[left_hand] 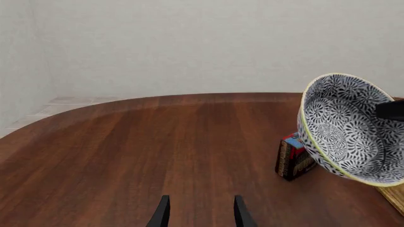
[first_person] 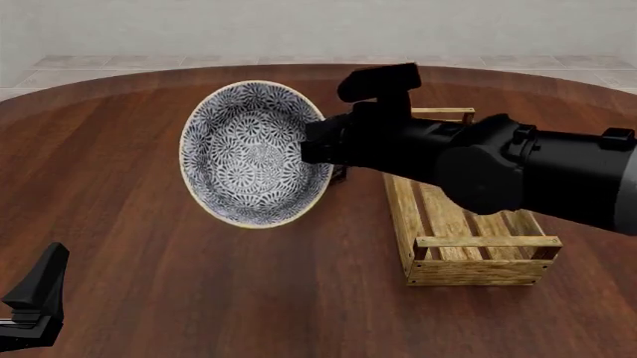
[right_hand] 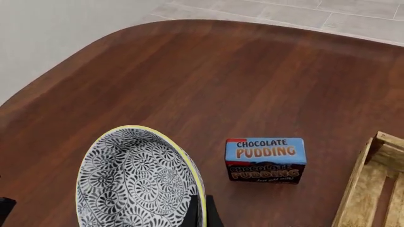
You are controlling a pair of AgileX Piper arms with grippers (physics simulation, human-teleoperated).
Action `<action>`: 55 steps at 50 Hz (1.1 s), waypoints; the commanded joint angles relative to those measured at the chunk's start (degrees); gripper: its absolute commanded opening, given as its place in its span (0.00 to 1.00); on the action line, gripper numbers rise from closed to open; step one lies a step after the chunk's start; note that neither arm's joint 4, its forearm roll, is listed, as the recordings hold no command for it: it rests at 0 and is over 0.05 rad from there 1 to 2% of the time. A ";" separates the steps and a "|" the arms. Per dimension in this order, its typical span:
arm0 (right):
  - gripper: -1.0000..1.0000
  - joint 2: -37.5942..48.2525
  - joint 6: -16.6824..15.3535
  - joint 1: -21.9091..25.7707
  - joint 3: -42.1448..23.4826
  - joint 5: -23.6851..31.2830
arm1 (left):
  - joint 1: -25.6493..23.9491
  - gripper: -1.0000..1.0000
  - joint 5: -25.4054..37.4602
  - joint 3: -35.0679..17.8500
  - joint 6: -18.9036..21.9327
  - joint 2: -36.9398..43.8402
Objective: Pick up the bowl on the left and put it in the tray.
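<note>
Table [first_person: 149, 246]: we record a dark reddish-brown wooden top with a rounded far edge, filling most of the front view.

Right arm [first_person: 518, 168]: black, entering from the right of the front view and reaching to frame centre. We find its gripper [first_person: 309, 149] pinching the bowl's rim; the right wrist view shows the thin wall pressed between the two finger tips at the lower edge of the frame.

Tray [first_person: 468, 246]: long crate of pale weathered wood, slatted bottom, low plank sides, lying right of centre in the front view, partly covered by the right arm.

Bowl [first_person: 249, 153]: round, deep, dense blue-and-white floral pattern inside and out, pale yellowish rim. We note it lifted clear of the table and tipped on edge, its opening facing the front camera, at centre-left of that view, left of the tray and not in it.

Left gripper [left_hand: 200, 213]: two black fingers spread apart with nothing between them, bare table beyond; it sits in the lower left corner of the front view.

Pudding box [right_hand: 266, 159]: blue, lettered "CHOCOLATE PUDDING", standing on the table. We read the label only in the right wrist view; in the front view it is almost wholly hidden behind the bowl, and the left wrist view gives only its end.
</note>
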 commanded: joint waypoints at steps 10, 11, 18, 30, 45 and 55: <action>0.00 -3.17 0.59 -1.65 0.27 0.69 | 0.00 1.00 0.00 0.00 0.00 0.00; 0.00 -3.48 0.52 -1.74 0.39 0.74 | 0.00 1.00 0.00 0.00 0.00 0.00; 0.00 -4.43 0.32 -2.77 0.49 1.09 | 0.00 1.00 0.00 0.00 0.00 0.00; 0.00 -6.33 0.90 -3.51 0.92 1.44 | 0.00 1.00 0.00 0.00 0.00 0.00; 0.00 -8.12 1.62 -5.00 1.85 1.61 | 0.00 1.00 0.00 0.00 0.00 0.00; 0.00 -9.41 2.05 -6.11 2.63 1.76 | 0.00 1.00 0.00 0.00 0.00 0.00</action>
